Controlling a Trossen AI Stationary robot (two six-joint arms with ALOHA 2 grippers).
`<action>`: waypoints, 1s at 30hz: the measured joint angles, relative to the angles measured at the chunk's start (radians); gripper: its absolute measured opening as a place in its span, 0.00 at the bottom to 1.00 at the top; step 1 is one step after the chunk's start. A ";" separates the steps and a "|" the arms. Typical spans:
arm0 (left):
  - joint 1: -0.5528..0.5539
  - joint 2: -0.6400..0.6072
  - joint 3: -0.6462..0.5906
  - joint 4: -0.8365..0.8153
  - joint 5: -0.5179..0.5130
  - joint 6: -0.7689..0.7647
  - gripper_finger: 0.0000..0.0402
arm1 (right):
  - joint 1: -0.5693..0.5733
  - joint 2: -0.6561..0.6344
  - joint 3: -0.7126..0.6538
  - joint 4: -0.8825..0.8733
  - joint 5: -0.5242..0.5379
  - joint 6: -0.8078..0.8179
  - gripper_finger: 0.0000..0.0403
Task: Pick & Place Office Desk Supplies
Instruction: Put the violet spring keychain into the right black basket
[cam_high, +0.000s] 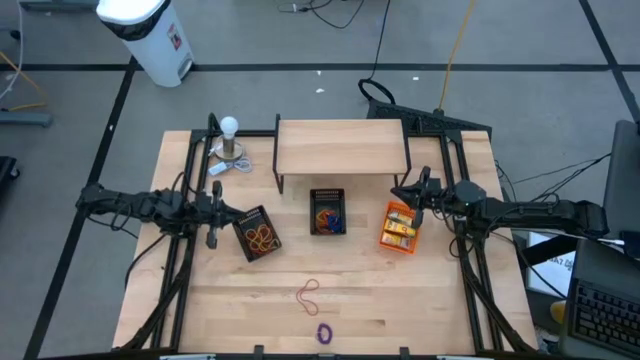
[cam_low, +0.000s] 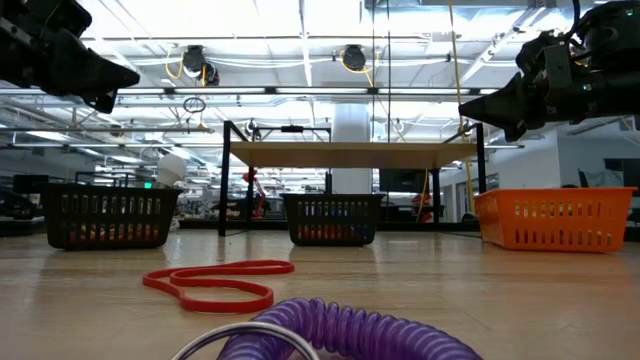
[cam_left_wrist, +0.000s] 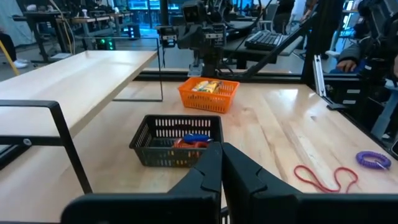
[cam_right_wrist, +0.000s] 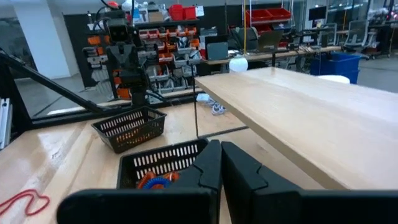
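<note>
The table (cam_high: 420, 300) is pale blond wood with a fine straight grain, and the raised shelf (cam_high: 340, 148) at its far edge is the same light wood on thin black legs. Two bins are black mesh: the left bin (cam_high: 257, 233) holds orange rubber bands (cam_high: 262, 238), the middle bin (cam_high: 327, 212) holds orange and blue rings (cam_high: 328, 216). The right bin (cam_high: 398, 228) is bright orange with yellow packets (cam_high: 400, 224) inside. Near the front edge lie a red rubber band (cam_high: 308, 294) and a purple coiled ring (cam_high: 323, 333). The bulb-shaped object (cam_high: 230, 127) near the far left corner is white on a silvery base. Both arms are dark, nearly black.
</note>
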 joint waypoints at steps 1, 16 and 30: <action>0.000 0.000 0.000 -0.004 0.000 -0.001 0.00 | 0.000 0.000 0.000 0.009 0.000 0.000 0.01; 0.000 0.014 -0.115 0.147 0.049 0.010 0.01 | 0.000 0.007 0.000 0.014 -0.006 -0.001 0.01; 0.000 0.014 -0.116 0.160 -0.086 -0.053 0.02 | 0.033 0.135 0.000 0.004 -0.008 0.082 0.01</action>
